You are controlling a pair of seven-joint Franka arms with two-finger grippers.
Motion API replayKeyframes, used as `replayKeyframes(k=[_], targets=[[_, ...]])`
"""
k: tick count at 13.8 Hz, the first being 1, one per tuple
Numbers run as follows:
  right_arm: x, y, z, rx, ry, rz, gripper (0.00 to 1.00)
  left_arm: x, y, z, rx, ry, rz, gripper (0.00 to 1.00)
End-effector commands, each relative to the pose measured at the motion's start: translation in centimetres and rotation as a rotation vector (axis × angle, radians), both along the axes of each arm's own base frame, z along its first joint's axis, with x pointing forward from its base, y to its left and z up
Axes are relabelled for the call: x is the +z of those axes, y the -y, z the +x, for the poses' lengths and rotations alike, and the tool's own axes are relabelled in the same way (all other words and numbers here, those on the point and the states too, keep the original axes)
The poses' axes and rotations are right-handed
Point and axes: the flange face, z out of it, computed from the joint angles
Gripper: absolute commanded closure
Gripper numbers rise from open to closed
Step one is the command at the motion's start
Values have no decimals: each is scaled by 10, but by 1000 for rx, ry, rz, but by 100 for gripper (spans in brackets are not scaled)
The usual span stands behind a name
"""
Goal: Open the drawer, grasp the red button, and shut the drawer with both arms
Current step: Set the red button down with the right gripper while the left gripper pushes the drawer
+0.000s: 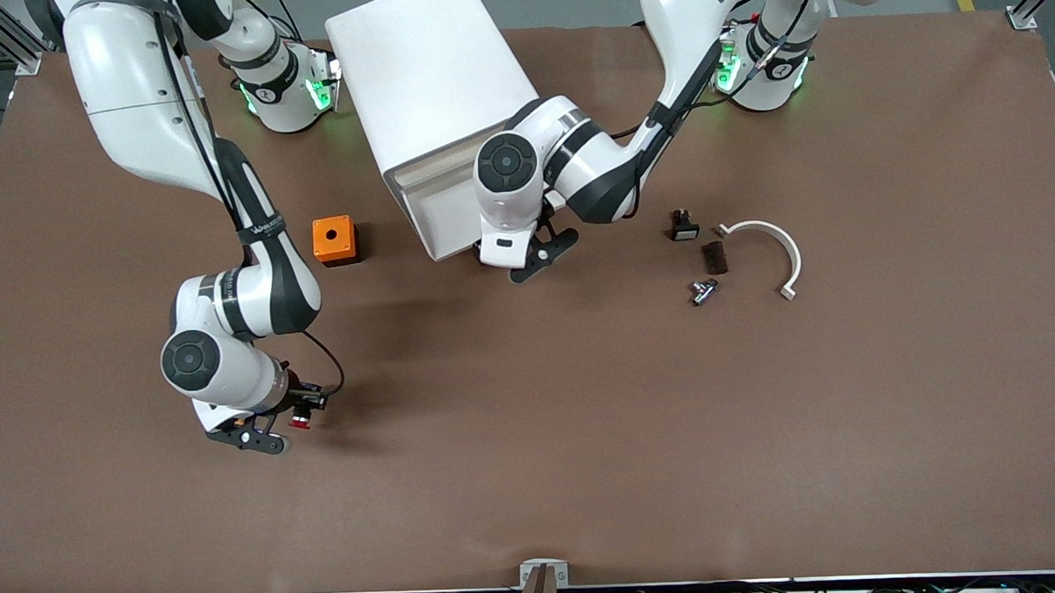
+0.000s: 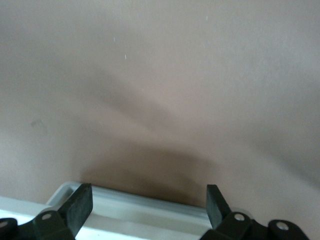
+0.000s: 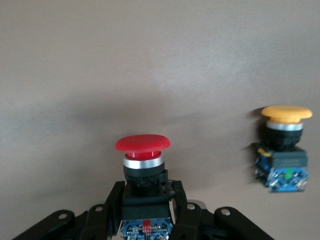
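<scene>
Button (image 3: 142, 165), red cap sideways, clamped by black body between right gripper (image 1: 273, 426) fingers, low over bare table (image 1: 585, 435) at right arm's end, nearer front camera than orange box (image 1: 335, 240). Orange-capped button (image 3: 283, 150) lies on its side on table near it, apart. Drawer (image 1: 441, 213) pulled out of white cabinet (image 1: 428, 98). Left gripper (image 2: 145, 210) spread wide, holding nothing, at drawer front. White curved bracket (image 1: 767, 251), small black parts (image 1: 697, 242) toward left arm's end
</scene>
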Motion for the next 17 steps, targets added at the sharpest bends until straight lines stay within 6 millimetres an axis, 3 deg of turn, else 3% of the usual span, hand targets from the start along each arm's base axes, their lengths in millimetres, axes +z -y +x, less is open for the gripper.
replayKeyframes(k=[1, 3, 4, 5, 6, 10, 12, 15, 17], targets=[[-9, 17, -1, 27, 18, -1, 98, 4, 6, -20, 27, -69, -35, 0], [-18, 17, -3, 28, 10, -2, 95, -1, 13, -28, 47, -118, -57, 0], [-20, 18, -3, 27, 5, -3, 73, -6, 20, -36, 49, -142, -72, 0], [-23, 17, -4, 27, -2, -3, 12, -6, 24, -40, 57, -159, -88, 0], [-24, 17, -4, 27, -3, -4, 0, -5, 27, -43, 68, -178, -104, 0], [-9, 17, 0, 122, 9, -3, 0, -11, 32, -49, 105, -262, -156, 0], [9, 16, 0, 135, -23, -10, 0, -11, 32, -47, 110, -258, -164, 0], [75, 23, -6, 178, -74, -38, 0, -15, 32, -48, 105, -276, -180, 0], [134, 41, -23, 186, -135, -38, 0, -19, 30, -46, 99, -289, -190, 0]])
